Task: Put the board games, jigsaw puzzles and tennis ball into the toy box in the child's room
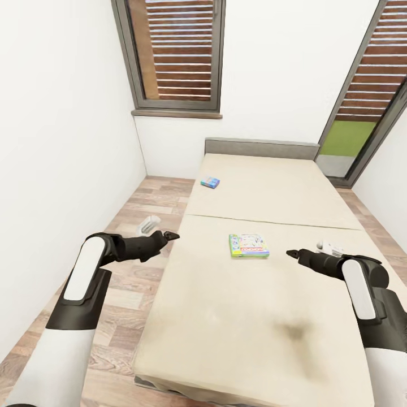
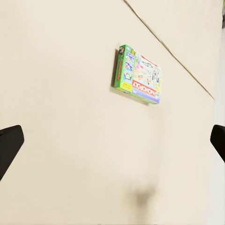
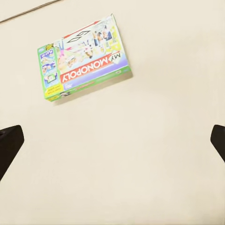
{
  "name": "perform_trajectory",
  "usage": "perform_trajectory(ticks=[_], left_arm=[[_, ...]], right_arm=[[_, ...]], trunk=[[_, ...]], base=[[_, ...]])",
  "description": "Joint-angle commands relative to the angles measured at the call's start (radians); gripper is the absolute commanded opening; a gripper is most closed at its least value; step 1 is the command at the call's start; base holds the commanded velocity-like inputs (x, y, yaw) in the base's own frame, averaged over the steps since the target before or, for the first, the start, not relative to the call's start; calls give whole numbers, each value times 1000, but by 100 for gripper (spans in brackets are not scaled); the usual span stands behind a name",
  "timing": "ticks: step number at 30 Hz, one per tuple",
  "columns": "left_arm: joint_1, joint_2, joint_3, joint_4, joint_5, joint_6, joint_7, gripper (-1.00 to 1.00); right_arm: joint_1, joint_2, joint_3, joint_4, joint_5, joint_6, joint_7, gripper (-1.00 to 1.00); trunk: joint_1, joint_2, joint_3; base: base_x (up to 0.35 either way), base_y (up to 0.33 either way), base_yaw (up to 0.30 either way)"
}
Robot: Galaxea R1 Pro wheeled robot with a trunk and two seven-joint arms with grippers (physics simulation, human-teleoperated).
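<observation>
The bed [image 1: 271, 186] lies ahead, a beige mattress in two sections with a grey headboard. Two board games rest on it. The green-edged "MY MONOPOLY" box [image 1: 249, 245] [image 2: 138, 76] [image 3: 84, 58] lies flat on the near section. The smaller light-blue box [image 1: 210, 182] lies on the far section near its left edge. My left gripper [image 1: 168, 234] [image 2: 112, 143] hovers open at the bed's left edge, left of the Monopoly box. On that box's other side my right gripper [image 1: 293, 255] [image 3: 112, 140] is open over the mattress. Both hold nothing. The table, toy box, jigsaw puzzles and tennis ball are out of view.
A strip of wood-plank floor [image 1: 141, 209] runs between the white left wall and the bed. A shuttered window [image 1: 175, 51] is on the back wall. A glass door [image 1: 362, 124] stands at the back right, with more floor [image 1: 384, 232] on the bed's right side.
</observation>
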Motion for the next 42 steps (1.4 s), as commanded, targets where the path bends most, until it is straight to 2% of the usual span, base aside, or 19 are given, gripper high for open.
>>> perform_trajectory(ticks=[1,14,21,31,33,34,37,38,40,41,42], left_arm=[[-1,0,0,-1,9,2,10,100],[18,-1,12,-6,11,1,-1,100],[26,2,13,-8,10,0,-15,100],[31,3,15,-6,8,-1,-23,100],[31,0,15,-5,8,-2,-24,100],[31,0,15,-5,8,-2,-24,100],[31,-2,15,-2,8,-2,-24,100],[31,-2,15,-2,8,-2,-24,100],[30,-3,16,-2,8,-2,-24,100],[30,-3,16,-2,8,-2,-24,100],[30,-3,16,-2,9,-2,-24,100]], right_arm=[[-1,0,0,0,-11,4,-10,100],[-33,0,-1,77,-11,4,-10,100],[-36,1,-3,76,-13,4,-7,100],[-36,1,-3,75,-16,4,-5,100],[-71,0,-2,142,-13,4,-12,100],[-71,0,-2,142,-13,4,-12,100],[-167,1,-1,295,-10,2,-26,100],[-167,1,-1,295,-10,2,-26,100],[-258,1,3,432,-7,-5,-35,100],[-258,1,3,432,-7,-5,-35,100],[-303,2,7,496,-6,-12,-39,100]], trunk=[[0,0,-1],[0,0,-1],[0,0,-1],[0,0,-1],[0,0,-1],[0,0,-1],[0,0,-1],[0,0,-1],[0,0,-1],[0,0,-1],[0,0,-1]], base=[[0,0,0],[47,0,0],[195,0,0],[42,0,0],[5,0,0],[4,0,0],[3,0,0],[2,0,0],[2,0,0],[1,0,0],[1,0,0]])
